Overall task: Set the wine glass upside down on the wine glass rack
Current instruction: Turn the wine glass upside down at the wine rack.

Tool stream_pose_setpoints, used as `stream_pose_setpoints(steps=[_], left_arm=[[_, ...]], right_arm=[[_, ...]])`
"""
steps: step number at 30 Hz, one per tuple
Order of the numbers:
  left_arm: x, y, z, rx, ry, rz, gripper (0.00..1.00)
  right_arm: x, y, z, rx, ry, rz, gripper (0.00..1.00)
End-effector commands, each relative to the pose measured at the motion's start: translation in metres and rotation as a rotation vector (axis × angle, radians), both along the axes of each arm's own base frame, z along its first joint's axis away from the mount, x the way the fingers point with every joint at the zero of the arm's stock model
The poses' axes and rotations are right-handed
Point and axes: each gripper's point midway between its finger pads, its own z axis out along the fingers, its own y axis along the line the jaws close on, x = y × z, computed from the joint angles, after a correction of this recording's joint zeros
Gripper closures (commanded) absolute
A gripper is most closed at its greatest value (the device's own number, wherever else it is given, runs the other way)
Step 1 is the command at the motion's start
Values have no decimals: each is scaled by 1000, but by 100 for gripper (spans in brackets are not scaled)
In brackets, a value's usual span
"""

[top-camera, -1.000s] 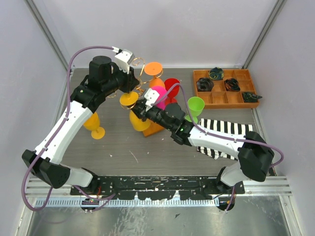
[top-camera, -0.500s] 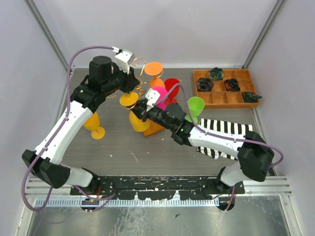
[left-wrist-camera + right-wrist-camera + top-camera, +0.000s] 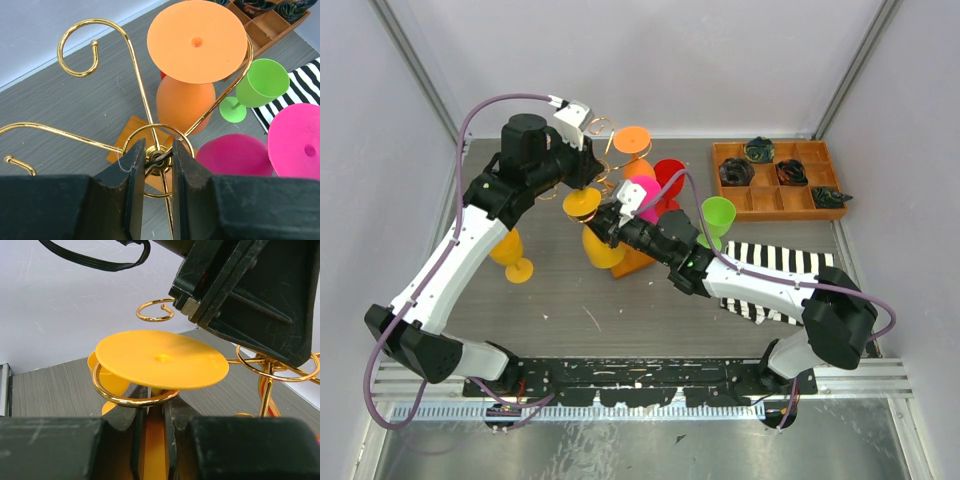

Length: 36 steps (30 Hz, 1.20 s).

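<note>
Grey table top (image 3: 560,300), bearing the items listed from the arm bases outward. Black-and-white striped cloth (image 3: 775,262), lying flat under the right forearm. Amber glass (image 3: 510,250), alone on the table at the left, well apart from the stand; whether it stands or lies cannot be told. Right gripper (image 3: 610,222), reaching in from the right, its fingers (image 3: 120,432) clamped on the stem of the wine glass (image 3: 582,203). This yellow glass is inverted, bowl down and foot disc up; in the right wrist view the disc (image 3: 160,360) lies over a gold scroll loop (image 3: 127,397) with the stem passing down through it, and whether the disc bears fully on the wire cannot be told. Wine glass rack (image 3: 632,262), gold wire on an orange-brown wooden base, at the table's centre. Left gripper (image 3: 592,185), poised above the rack, jaws pinched on the dark knob at the hub of the post (image 3: 159,160). Pink glass (image 3: 645,195) and orange glass (image 3: 632,139), both hanging inverted from scroll arms. Red glass (image 3: 670,172), just behind the pink one. Green glass (image 3: 717,215), on the table beside the cloth. Compartmented wooden tray (image 3: 725,150), far right corner, holding dark coiled items.
</note>
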Motion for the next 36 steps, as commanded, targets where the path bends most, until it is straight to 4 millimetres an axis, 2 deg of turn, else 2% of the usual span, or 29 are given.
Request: stream_pose_setpoints(steps=[1,12,22,29,36], left_arm=[[-1,-12,2,-22,5,-36,100],[0,-12,2,-21,5,-35,100],[-1,-12,2,-22,6,-36,100],[-1,-13,2,-21,6,-37,100],[-1,-12,2,-20,4,-36,100]], right_arm=[[-68,25,15,31,-34,308,83],[-67,24,16,47,-25,303,79],[-77,27,11,28,-32,363,75],[-78,27,11,28,-36,365,75],[-71,21,20,70,-53,316,79]])
